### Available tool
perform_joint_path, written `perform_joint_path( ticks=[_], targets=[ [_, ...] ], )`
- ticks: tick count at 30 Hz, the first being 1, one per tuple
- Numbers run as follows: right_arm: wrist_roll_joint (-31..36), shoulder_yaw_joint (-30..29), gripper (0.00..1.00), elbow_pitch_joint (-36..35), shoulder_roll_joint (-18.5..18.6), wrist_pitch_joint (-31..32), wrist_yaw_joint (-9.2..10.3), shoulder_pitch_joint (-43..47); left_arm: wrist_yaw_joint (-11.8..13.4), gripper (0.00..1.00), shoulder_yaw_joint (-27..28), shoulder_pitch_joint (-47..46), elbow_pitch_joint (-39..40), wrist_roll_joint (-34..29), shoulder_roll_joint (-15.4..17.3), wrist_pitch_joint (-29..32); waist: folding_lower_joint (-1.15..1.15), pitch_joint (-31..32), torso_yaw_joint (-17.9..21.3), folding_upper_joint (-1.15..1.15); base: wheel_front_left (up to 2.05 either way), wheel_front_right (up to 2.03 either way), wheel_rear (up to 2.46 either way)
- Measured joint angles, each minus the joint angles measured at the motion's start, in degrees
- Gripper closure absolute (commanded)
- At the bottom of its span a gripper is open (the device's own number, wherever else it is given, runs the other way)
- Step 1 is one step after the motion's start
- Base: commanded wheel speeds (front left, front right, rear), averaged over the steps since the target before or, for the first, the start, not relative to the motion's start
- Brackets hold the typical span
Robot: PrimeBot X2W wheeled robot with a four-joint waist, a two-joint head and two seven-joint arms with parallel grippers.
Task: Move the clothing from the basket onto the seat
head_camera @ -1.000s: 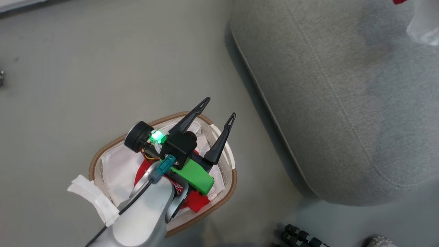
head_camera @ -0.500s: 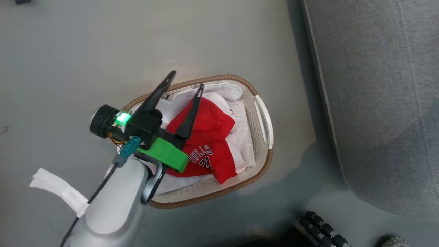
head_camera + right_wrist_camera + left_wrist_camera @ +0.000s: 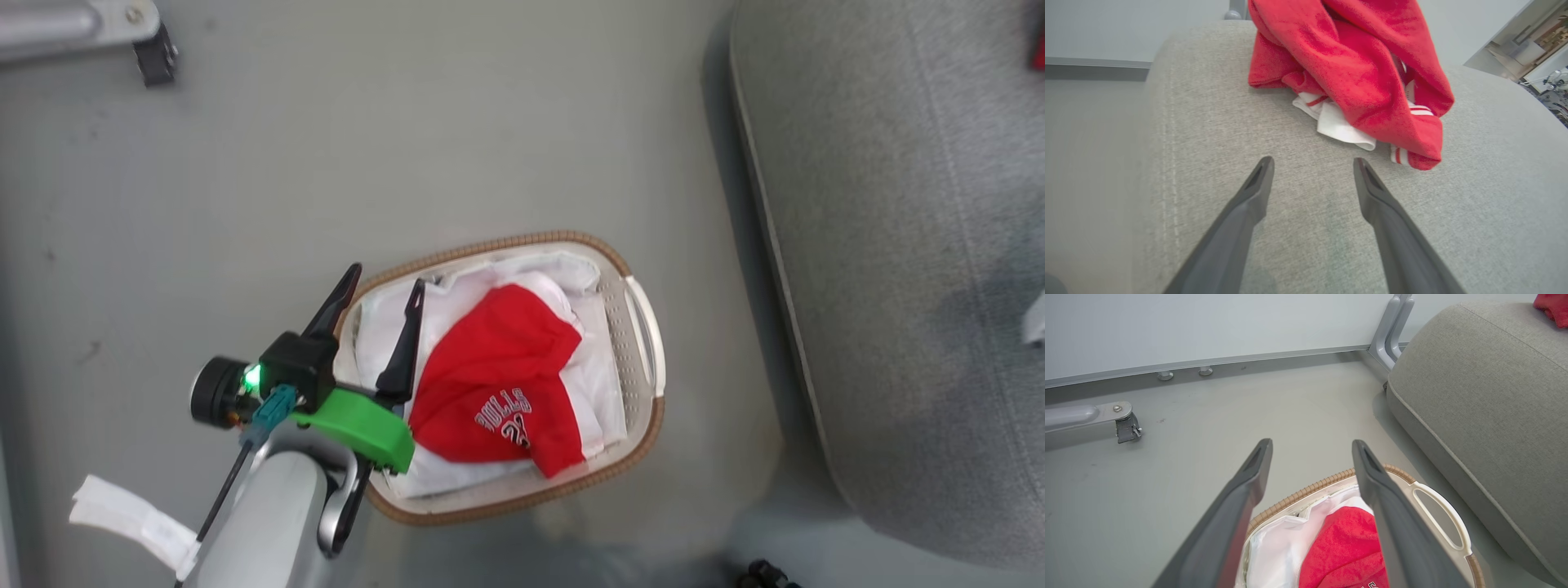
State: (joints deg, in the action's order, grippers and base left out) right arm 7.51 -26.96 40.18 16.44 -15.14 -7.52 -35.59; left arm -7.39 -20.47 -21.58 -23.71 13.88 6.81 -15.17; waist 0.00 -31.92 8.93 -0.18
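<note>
An oval cream plastic laundry basket (image 3: 645, 351) with a brown woven rim stands on the smooth grey floor (image 3: 408, 122), near the long edge of the large grey fabric-upholstered seat (image 3: 898, 245) but not touching it. Inside the basket, on the crumpled white fabric liner (image 3: 604, 392), lies a bright red soft garment (image 3: 498, 359) with white printed lettering. It covers the middle of the basket and reaches towards the rim at the end nearest the robot.

The left gripper (image 3: 385, 278) hangs over the basket's end farthest from the seat. Its two long dark fingers are spread wide with nothing between them. In the head view one finger crosses the brown rim and the other lies over the liner, just beside the red garment. In the left wrist view this gripper (image 3: 1311, 444) frames the basket's far rim (image 3: 1310, 488), with the red garment (image 3: 1343, 547) low between the fingers and the seat (image 3: 1474, 396) to the side.

The right gripper (image 3: 1313, 161) is over the seat (image 3: 1208, 163), fingers spread and empty. A second bright red garment with white trim (image 3: 1363, 61) lies bunched on the seat just beyond the fingertips, apart from them.

A grey metal leg with a dark foot (image 3: 82, 24) rests on the floor, well apart from the basket.
</note>
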Motion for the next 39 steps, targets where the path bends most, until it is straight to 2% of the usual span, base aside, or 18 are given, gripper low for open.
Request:
perform_joint_path(
  ticks=[6, 14, 19, 22, 33, 39],
  targets=[
    [-6.8, 9.7, 0.0, -7.8, -2.3, 0.0, 0.0, 7.4, 0.0, 0.0, 5.8, 4.5, -1.0, -1.9, -1.0, 0.0, -0.01, 7.0, 0.1, 0.0, 0.0, 0.0, 0.0],
    [-15.8, 21.5, 0.0, -14.5, -5.8, 0.0, 0.0, 12.2, 0.1, 0.0, 14.2, 8.4, -1.4, -4.4, -2.5, 0.0, -0.01, 14.8, -1.1, 0.0, 0.0, 0.0, 0.0],
    [-18.5, 26.3, 0.0, -17.1, -7.7, 0.0, 0.0, 15.5, 0.6, 0.0, 18.3, 10.7, -0.4, -6.3, -2.9, 0.0, -0.01, 18.6, -2.8, 0.0, 0.0, 0.0, 0.0],
    [-17.8, 29.9, 0.0, -18.2, -7.9, 0.0, 0.0, 17.7, 0.6, 0.0, 20.0, 12.4, -0.4, -6.4, -3.4, 0.0, -0.01, 20.7, -3.8, 0.0, 0.0, 0.0, 0.0],
    [-18.2, 31.5, 0.0, -19.1, -10.0, 0.0, 0.0, 24.4, 0.3, 0.0, 24.3, 19.4, 1.9, -5.7, -3.9, 0.0, -0.01, 26.8, -5.2, 0.0, 0.0, 0.0, 0.0],
    [-18.1, 31.7, 0.0, -19.1, -10.2, 0.0, 0.0, 25.3, 0.6, 0.0, 23.5, 21.5, 2.5, -3.7, -3.9, 0.0, -0.01, 28.5, -4.5, 0.0, 0.0, 0.0, 0.0]
  ],
)
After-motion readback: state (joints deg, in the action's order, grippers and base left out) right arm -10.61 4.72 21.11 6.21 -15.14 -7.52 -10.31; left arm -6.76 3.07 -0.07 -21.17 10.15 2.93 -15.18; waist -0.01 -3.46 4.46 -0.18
